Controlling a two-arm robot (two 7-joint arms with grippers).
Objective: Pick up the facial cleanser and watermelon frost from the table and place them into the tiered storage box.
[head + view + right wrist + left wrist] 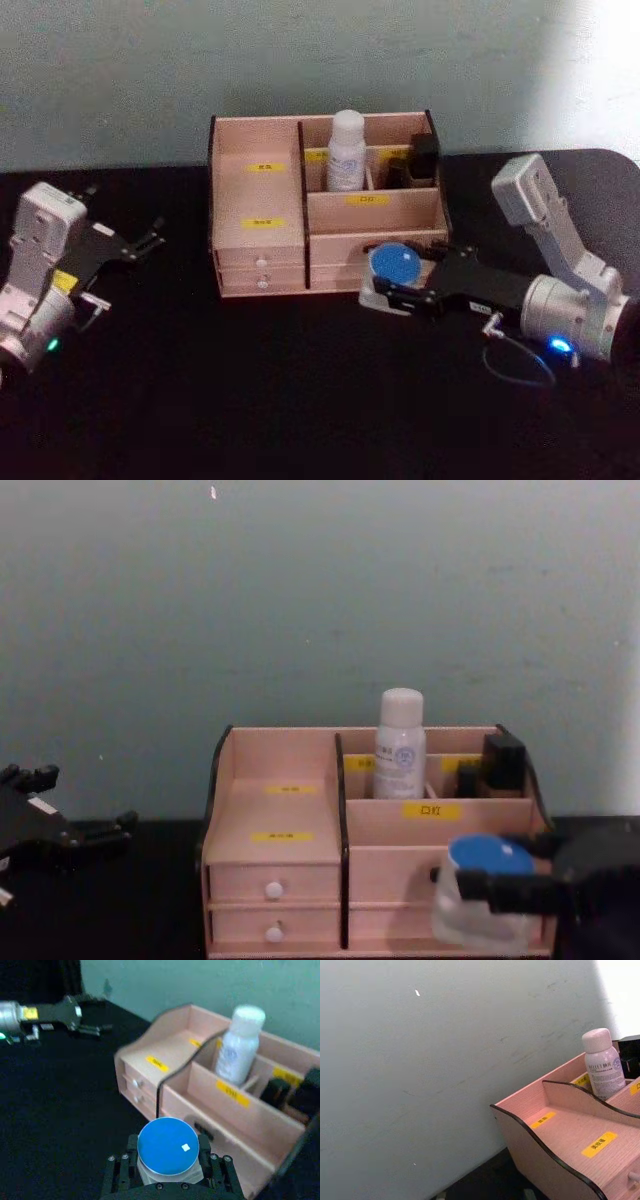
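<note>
On the black bench (250, 390), the right gripper (386, 289) lies low at the robot's right, reaching in towards the front of the tiered storage box (258, 196). Its jaws are closed on either side of a pale jar with a round blue lid (167, 1147). The jar is upright, lid up, just in front of the box's lower right face and outside every compartment. Whether its base touches the bench cannot be told. The left gripper (152, 236) hangs over the bench well to the left of the box, holding nothing, its jaws spread apart and pointing towards the box. The box stands at the back of the bench against a pale wall (320, 600). Its left half has two small drawers with white knobs (262, 273) at the front. Stepped open trays with yellow labels (263, 221) rise behind the drawers. In the right half, a white bottle (346, 150) stands upright in a rear compartment, just right of the centre divider. A dark object (424, 160) sits in the rear compartment at the far right.
</note>
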